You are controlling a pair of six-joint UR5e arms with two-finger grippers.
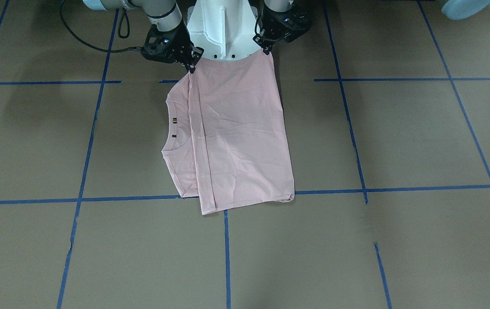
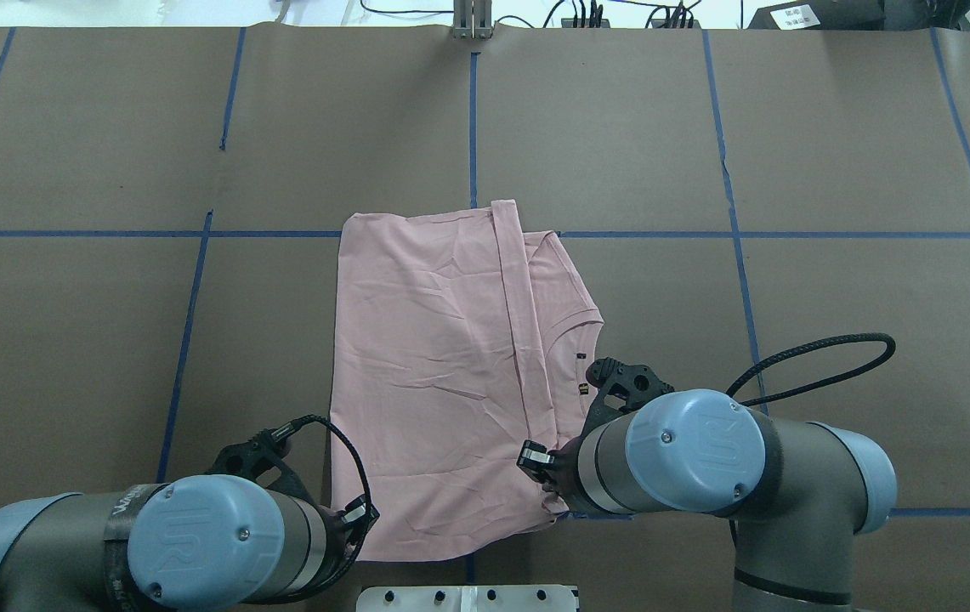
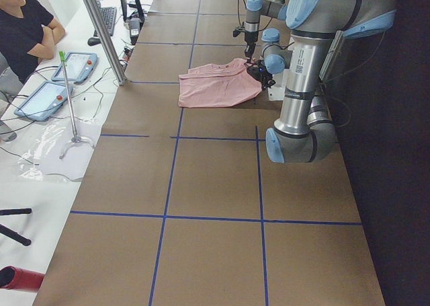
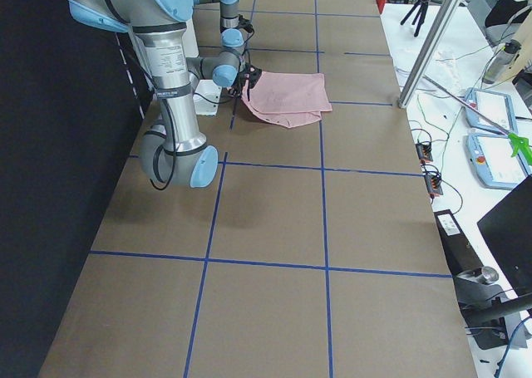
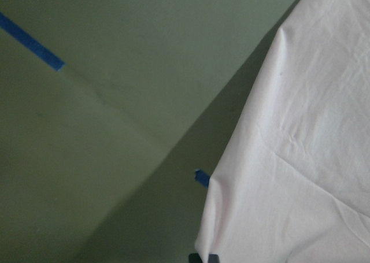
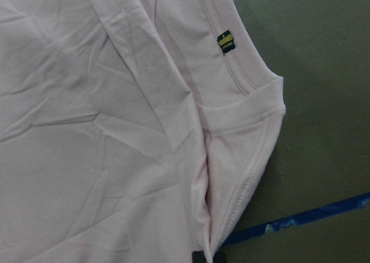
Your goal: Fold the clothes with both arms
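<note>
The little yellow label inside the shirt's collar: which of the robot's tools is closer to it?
Right. The right tool grips the T-shirt at its robot-side edge, close to the yellow label. The left tool holds the other robot-side corner, across the folded cloth from it.

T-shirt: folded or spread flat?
Folded: the T-shirt lies doubled, hem beside the collar; left hand and right hand pinch its corners.

The shirt (image 1: 240,137) is plain pale pink, its collar tag (image 6: 226,41) yellow and black; the table (image 1: 412,133) is brown, gridded with blue tape (image 1: 425,188).
</note>
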